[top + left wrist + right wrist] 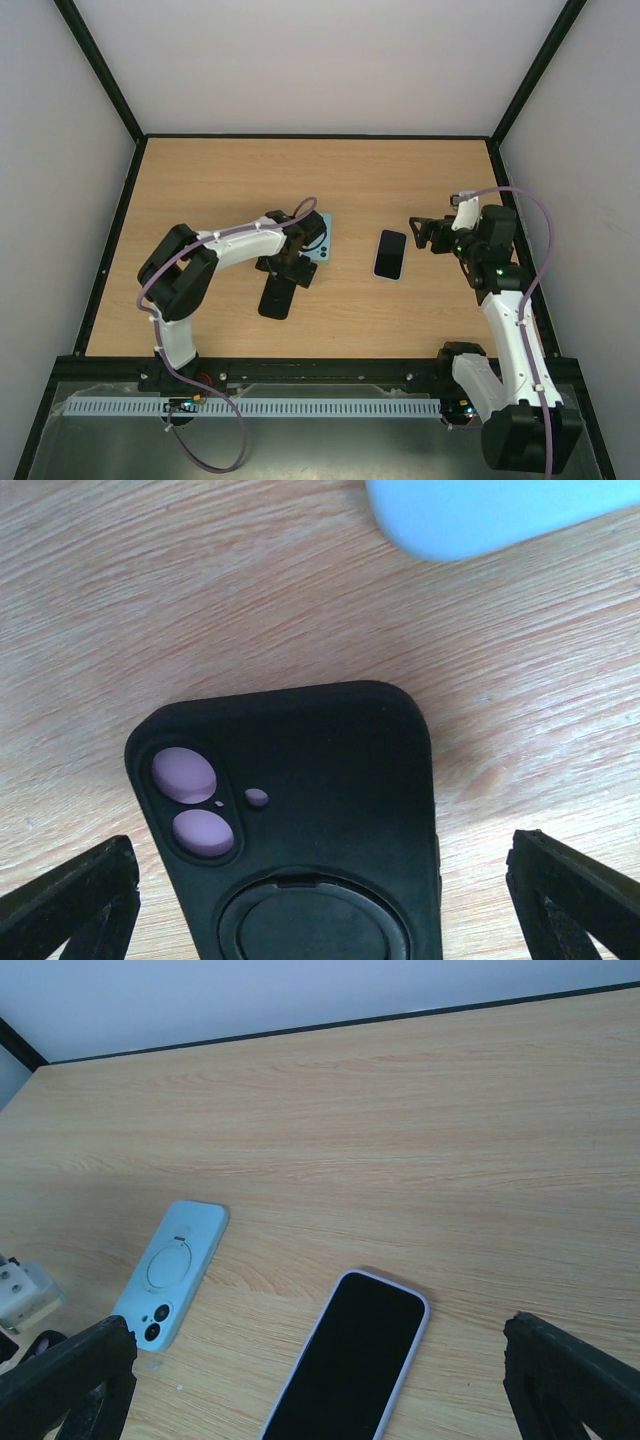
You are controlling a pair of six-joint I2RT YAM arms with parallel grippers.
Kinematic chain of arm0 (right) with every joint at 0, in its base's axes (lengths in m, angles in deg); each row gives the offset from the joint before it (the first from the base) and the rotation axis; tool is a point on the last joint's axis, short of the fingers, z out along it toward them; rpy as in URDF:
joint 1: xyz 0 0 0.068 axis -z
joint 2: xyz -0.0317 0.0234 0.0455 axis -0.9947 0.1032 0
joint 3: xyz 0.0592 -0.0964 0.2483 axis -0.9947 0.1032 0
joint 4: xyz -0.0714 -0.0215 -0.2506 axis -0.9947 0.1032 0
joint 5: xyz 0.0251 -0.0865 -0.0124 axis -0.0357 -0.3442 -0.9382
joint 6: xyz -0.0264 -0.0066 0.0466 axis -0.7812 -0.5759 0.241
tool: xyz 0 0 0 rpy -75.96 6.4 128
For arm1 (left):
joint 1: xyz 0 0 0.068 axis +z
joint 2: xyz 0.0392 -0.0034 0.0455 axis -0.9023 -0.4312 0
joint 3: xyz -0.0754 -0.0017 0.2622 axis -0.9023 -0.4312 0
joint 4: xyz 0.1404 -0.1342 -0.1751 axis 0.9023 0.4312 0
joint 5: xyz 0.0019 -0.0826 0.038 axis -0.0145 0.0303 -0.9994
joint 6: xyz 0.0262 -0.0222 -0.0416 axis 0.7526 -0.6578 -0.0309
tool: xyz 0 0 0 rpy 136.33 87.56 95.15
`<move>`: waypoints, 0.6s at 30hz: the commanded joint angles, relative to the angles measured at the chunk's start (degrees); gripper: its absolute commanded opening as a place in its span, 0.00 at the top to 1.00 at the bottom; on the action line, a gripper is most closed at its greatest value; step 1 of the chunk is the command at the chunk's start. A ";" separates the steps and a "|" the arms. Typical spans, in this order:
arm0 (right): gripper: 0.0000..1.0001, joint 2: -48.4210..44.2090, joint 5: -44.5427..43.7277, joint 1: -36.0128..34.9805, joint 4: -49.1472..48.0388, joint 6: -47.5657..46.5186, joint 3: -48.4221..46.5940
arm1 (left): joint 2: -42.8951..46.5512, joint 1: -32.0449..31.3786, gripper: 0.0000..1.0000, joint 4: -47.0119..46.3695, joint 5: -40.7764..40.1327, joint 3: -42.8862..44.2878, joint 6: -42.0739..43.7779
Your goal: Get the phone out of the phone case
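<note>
From where I stand, the left claw (320,905) hangs wide apart over the black phone case (300,770), holding nothing. The case lies back-up on the table (400,180), with one finger on each side of its upper half, and neither looks to be touching it. Lilac shows through the camera cut-outs, so I'd guess a phone sits inside, though I can't be sure.

The step in hand looks like getting hold of that case. To do it well, I'd come straight down and close on the long edges, low enough to bite the rim rather than slide up over the rounded back. The ring stand around the middle of the back is a bump to stay clear of. One claw probably won't free a phone, so the other should pin or peel a corner.

The right claw (415,233) is also wide apart and holding nothing, well away from the black case. It sits just right of a screen-up phone (352,1360) with a pale rim. A light blue case (172,1270) lies back-up just beyond the black one.
</note>
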 commanded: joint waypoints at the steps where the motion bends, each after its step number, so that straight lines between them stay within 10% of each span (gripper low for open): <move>1: 0.03 -0.83 0.99 0.12 -1.25 -0.78 0.31 | -0.57 -0.29 0.00 5.20 -1.27 2.38 -0.75; 18: 0.03 -2.96 1.46 0.12 -1.63 -0.67 1.53 | -0.52 3.85 0.00 4.16 5.79 -0.42 3.15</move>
